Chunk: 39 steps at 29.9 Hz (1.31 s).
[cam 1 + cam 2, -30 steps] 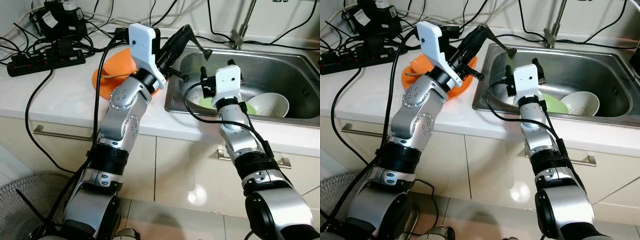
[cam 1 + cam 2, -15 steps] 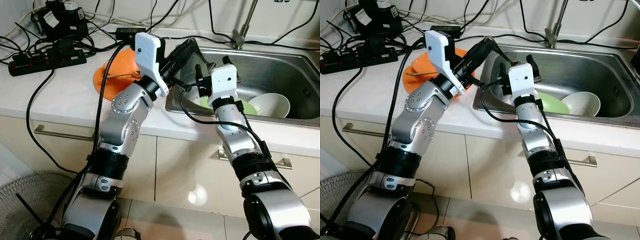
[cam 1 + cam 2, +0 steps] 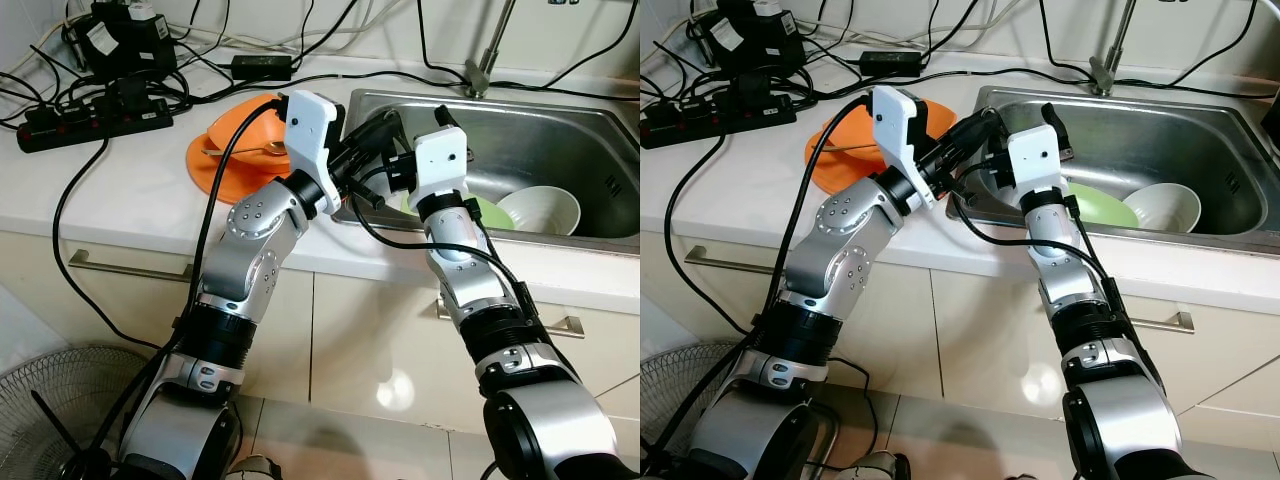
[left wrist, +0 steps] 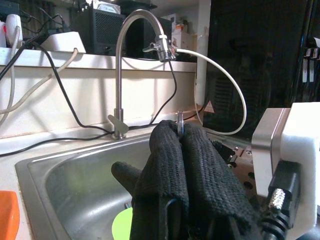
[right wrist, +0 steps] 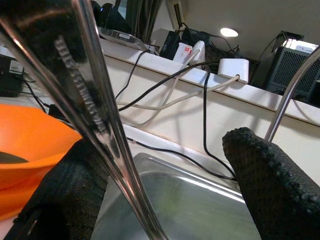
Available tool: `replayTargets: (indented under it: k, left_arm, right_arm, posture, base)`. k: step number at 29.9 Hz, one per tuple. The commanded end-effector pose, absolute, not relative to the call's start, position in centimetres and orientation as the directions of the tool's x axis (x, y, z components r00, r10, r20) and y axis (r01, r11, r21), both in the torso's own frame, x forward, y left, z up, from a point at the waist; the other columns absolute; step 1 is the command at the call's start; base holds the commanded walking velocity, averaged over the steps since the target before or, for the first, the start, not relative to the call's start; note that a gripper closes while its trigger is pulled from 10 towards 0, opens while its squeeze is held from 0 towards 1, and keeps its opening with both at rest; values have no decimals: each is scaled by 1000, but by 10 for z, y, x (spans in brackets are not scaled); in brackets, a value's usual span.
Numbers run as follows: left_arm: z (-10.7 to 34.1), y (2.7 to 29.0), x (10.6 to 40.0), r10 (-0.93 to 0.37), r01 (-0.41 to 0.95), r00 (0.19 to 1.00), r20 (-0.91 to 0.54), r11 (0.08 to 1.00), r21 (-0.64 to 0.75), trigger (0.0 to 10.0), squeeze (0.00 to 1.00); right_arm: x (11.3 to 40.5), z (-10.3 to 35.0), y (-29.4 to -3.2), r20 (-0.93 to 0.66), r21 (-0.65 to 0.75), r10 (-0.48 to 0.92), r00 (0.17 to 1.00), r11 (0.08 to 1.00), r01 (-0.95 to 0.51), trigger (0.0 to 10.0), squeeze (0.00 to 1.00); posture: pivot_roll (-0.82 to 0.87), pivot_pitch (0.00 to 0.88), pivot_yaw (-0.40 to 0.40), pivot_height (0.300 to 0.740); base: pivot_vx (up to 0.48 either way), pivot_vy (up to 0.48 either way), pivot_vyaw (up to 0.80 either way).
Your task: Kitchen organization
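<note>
At the counter [image 3: 120,200] beside the steel sink [image 3: 560,150], left gripper [image 4: 181,140] pinches a metal utensil [image 5: 95,125]; right gripper [image 5: 165,170], jaws apart, should centre before closing.

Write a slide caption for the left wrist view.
Left claw shut on thin metal utensil, above stainless steel sink.

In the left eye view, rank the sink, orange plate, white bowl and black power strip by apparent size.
1. Sink, clearly largest.
2. Orange plate, though the left arm hides part of it.
3. Black power strip and white bowl: alike; the strip is long and thin, the bowl rounder, so unranked.
</note>
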<state>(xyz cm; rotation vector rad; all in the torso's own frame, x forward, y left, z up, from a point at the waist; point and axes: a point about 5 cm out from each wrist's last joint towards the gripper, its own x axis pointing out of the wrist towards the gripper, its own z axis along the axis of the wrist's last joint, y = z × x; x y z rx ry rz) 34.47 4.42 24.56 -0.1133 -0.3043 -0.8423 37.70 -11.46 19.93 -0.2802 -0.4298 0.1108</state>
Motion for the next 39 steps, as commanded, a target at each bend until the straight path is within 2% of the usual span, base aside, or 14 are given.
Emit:
replayTargets:
  k: [1, 2, 3, 39]
  left_arm:
    - [251, 41, 341, -733, 760, 603, 316, 648, 54, 10000, 0]
    - [251, 42, 341, -732, 758, 604, 315, 650, 57, 10000, 0]
    - [251, 42, 342, -731, 756, 605, 315, 651, 60, 10000, 0]
    - [259, 47, 346, -698, 722, 630, 341, 688, 72, 10000, 0]
  right_arm:
    - [374, 199, -113, 406, -288, 177, 897, 956, -58, 8667, 0]
    - [374, 199, -113, 405, -289, 179, 897, 955, -60, 4824, 0]
    - [374, 199, -113, 404, -287, 181, 896, 956, -64, 0, 0]
    - [374, 191, -111, 373, -294, 206, 905, 951, -95, 0, 0]
  posture:
    - [115, 29, 38, 740]
    - [116, 27, 38, 740]
    - [116, 29, 40, 740]
    - [122, 26, 35, 740]
  base:
    - [0, 0, 0]
    - [0, 0, 0]
    - [0, 0, 0]
    - [0, 0, 0]
